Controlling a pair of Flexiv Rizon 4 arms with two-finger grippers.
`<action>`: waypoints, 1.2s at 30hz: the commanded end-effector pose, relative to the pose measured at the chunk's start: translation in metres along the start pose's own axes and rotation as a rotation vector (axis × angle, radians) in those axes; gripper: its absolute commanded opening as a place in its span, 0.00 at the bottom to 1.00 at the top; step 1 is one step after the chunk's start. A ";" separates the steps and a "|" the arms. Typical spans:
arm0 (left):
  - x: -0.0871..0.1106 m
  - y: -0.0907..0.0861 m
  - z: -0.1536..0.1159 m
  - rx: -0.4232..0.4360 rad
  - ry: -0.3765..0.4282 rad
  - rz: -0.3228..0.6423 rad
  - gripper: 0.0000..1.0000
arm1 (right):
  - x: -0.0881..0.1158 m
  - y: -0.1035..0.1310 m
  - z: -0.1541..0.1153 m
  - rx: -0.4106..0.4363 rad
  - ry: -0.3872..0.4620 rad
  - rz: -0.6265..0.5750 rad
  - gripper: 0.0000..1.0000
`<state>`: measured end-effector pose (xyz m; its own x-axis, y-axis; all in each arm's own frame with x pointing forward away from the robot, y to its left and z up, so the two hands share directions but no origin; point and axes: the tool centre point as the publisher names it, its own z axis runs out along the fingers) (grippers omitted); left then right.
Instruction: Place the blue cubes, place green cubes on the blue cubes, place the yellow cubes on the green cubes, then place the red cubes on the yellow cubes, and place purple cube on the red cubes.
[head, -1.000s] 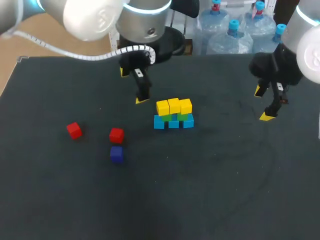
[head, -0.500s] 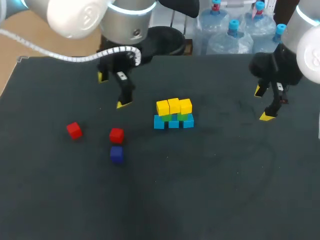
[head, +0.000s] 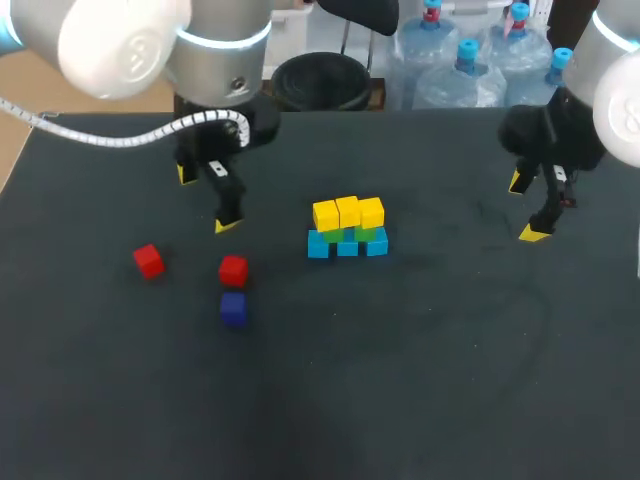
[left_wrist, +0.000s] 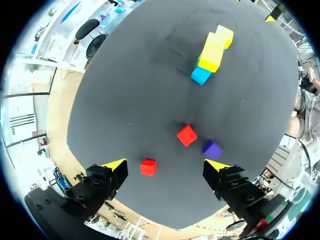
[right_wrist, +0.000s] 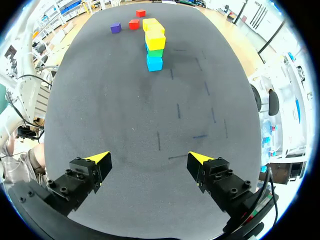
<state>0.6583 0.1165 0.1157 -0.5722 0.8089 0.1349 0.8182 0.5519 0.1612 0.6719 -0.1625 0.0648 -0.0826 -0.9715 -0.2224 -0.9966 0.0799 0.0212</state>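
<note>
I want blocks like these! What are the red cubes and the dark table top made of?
The small red cube by the purple cube and the other red cube look like painted wood or hard plastic: crisp edges, even matte colour; I cannot tell which. The dark table cover looks like felt or cloth: no shine, faint scuff marks.

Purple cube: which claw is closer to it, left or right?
Left. The left claw hangs just beyond the purple cube; the right claw is far off, past the stack.
</note>
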 end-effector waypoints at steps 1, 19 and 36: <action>0.005 0.000 0.000 0.000 -0.020 0.003 1.00 | 0.000 -0.001 0.001 -0.001 -0.001 -0.001 1.00; 0.063 0.040 0.018 -0.168 -0.033 -0.163 1.00 | 0.000 -0.001 0.001 -0.001 -0.001 -0.001 1.00; 0.056 0.046 0.083 0.064 -0.051 0.000 1.00 | 0.000 -0.001 0.001 -0.001 -0.001 -0.001 1.00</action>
<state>0.6593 0.2039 0.0523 -0.5751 0.8159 0.0599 0.8147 0.5645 0.1323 0.6719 -0.1625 0.0648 -0.0827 -0.9714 -0.2225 -0.9966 0.0800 0.0213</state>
